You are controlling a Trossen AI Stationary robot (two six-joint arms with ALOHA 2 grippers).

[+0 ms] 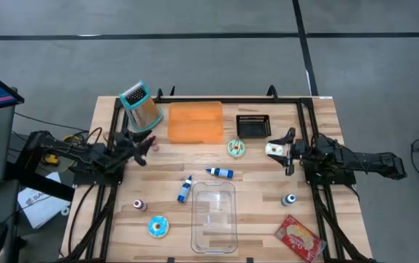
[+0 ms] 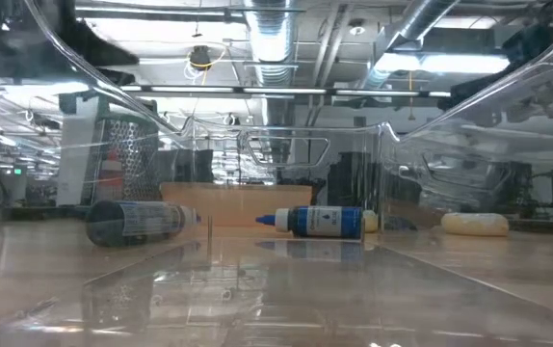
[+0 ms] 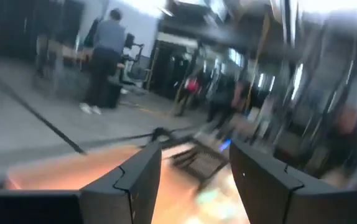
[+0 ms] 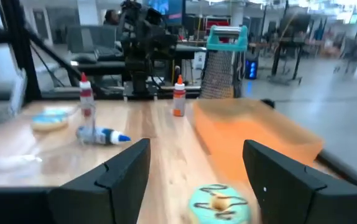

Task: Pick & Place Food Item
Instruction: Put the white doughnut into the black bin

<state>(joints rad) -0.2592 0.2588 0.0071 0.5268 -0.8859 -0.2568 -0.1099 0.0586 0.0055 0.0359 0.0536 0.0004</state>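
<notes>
A teal-iced donut (image 1: 236, 149) lies on the wooden table just right of centre, and shows close ahead in the right wrist view (image 4: 219, 204). My right gripper (image 1: 286, 151) hovers level at the table's right side, open and pointing at that donut, fingers apart (image 4: 197, 180) with nothing between them. A pale food piece (image 1: 274, 150) lies on the table well below its fingertips. A blue-iced donut (image 1: 158, 227) lies near the front left. My left gripper (image 1: 145, 146) stands open at the left edge, its open fingers (image 3: 194, 186) facing the orange board (image 1: 195, 121).
A clear bin (image 1: 214, 215) stands at the front centre. A black basket (image 1: 253, 126) and a grater (image 1: 140, 106) flank the orange board at the back. Blue bottles (image 1: 220, 172) (image 1: 185, 188) lie mid-table, with small bottles (image 1: 139, 205) (image 1: 289, 199) and a red packet (image 1: 298, 237) nearby.
</notes>
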